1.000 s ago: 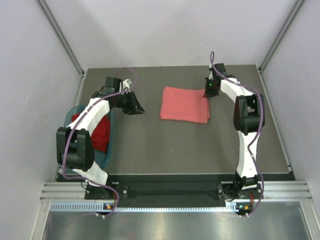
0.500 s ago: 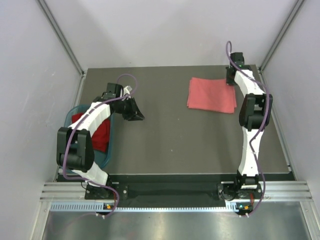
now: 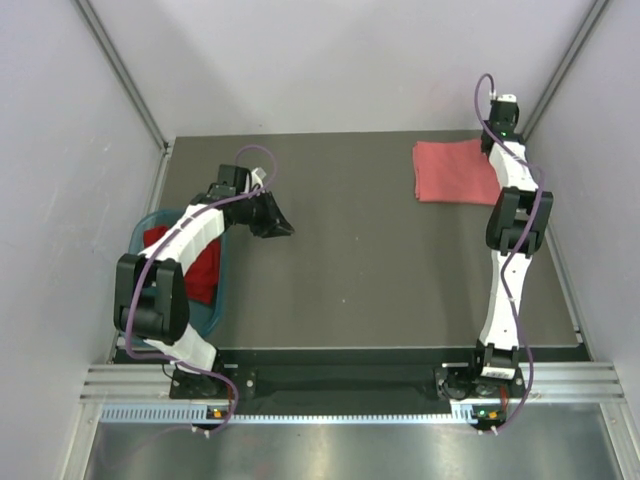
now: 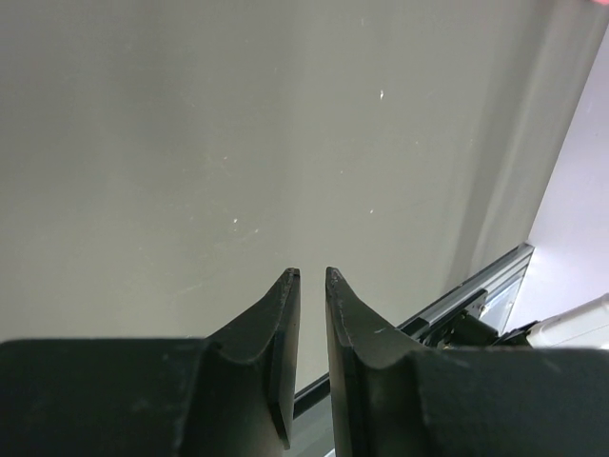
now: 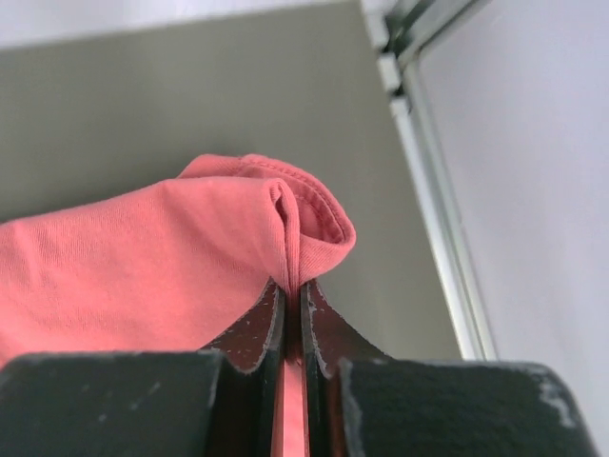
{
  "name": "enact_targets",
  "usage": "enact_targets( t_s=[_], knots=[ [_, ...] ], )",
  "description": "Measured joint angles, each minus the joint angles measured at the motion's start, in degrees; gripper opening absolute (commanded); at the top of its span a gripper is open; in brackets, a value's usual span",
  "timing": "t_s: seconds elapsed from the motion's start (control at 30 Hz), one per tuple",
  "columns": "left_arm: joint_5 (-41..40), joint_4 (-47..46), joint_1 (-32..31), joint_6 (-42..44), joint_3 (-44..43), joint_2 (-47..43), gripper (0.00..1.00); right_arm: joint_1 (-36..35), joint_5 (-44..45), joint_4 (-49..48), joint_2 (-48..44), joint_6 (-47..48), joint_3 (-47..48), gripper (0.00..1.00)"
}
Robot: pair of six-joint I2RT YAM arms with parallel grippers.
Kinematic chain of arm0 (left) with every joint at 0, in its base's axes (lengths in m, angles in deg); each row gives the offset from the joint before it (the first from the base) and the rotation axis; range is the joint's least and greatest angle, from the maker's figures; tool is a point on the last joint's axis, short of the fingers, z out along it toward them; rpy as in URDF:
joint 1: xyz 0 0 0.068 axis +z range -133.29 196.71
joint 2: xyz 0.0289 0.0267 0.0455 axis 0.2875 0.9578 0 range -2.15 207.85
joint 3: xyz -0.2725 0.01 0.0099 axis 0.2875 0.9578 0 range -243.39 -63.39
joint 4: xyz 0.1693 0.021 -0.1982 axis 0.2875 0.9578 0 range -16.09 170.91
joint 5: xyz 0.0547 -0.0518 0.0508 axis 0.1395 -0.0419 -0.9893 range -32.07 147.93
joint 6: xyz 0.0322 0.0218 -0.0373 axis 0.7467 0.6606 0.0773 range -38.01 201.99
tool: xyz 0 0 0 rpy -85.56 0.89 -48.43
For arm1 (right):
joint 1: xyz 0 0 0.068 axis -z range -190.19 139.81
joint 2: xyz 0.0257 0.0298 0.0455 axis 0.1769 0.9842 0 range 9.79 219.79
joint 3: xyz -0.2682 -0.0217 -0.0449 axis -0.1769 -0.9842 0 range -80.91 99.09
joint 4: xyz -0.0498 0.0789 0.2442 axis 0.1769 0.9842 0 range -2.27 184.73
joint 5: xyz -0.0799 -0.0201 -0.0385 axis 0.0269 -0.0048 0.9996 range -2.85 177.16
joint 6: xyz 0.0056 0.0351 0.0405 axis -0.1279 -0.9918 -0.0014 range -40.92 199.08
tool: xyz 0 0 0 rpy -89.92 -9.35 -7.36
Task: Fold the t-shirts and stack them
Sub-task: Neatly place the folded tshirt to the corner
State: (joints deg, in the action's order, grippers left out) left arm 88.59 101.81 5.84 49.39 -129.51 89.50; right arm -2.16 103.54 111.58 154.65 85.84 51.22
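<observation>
Since the light salmon-pink t-shirt (image 3: 452, 172) already lies folded on the dark counter (image 3: 350, 290), the remaining work appears to rest on the deep red t-shirt (image 3: 205, 270).

Counter: the pink shirt lies in the far right corner, close to the right edge rail.

Teal basket (image 3: 221, 295): stands at the near left edge. The red shirt lies bunched inside it. No long axis or heading can be read from it.

Pink shirt: a flat rectangle, long axis across the counter from left to right, square to the counter edges.

Right end effector (image 5: 293, 286): jaws closed tight on a raised fold at the pink shirt's right edge. The cloth stands up between the fingertips.

Left end effector (image 4: 309, 276): jaws nearly together with a narrow slit between them, holding nothing, only bare counter beyond the tips.

Governing relation: the red shirt lies to the left of, and nearer the bases than, the left end effector, which points towards mid-counter, away from the basket. The left arm is plainly the nearer; the right is well apart from the basket.
</observation>
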Motion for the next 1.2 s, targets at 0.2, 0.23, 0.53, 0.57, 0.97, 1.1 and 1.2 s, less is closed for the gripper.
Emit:
enact_targets(
  t_s=[0.2, 0.23, 0.53, 0.57, 0.97, 1.1, 1.2],
  knots=[
    [-1.4, -0.9, -2.0, -2.2, 0.0, 0.1, 0.22, 0.9, 0.6, -8.3, 1.6, 1.2, 0.4, 0.0],
    [-1.6, -0.9, -2.3, -2.4, 0.0, 0.3, 0.22, 1.0, 0.8, -9.3, 2.0, 1.2, 0.7, 0.0],
    [-2.7, -0.1, -4.7, -3.3, -3.0, 4.9, 0.22, 2.2, 2.6, -16.5, 7.0, 0.7, 4.0, 0.0],
    [-2.8, 0.0, -4.9, -3.3, -3.6, 5.2, 0.22, 2.3, 2.7, -17.1, 7.5, 0.7, 4.3, 0.0],
    [-3.3, 2.3, -5.6, -3.0, -7.3, 7.1, 0.22, 2.5, 4.0, -22.4, 9.5, 0.5, 5.7, 0.0],
    [-3.3, 2.8, -5.6, -3.0, -8.0, 7.7, 0.21, 3.0, 4.2, -23.2, 9.5, 0.1, 5.7, 0.0],
    [-3.3, 3.5, -5.6, -2.9, -8.6, 8.1, 0.22, 3.4, 4.2, -23.6, 9.5, -0.3, 5.7, 0.33]
  ],
)
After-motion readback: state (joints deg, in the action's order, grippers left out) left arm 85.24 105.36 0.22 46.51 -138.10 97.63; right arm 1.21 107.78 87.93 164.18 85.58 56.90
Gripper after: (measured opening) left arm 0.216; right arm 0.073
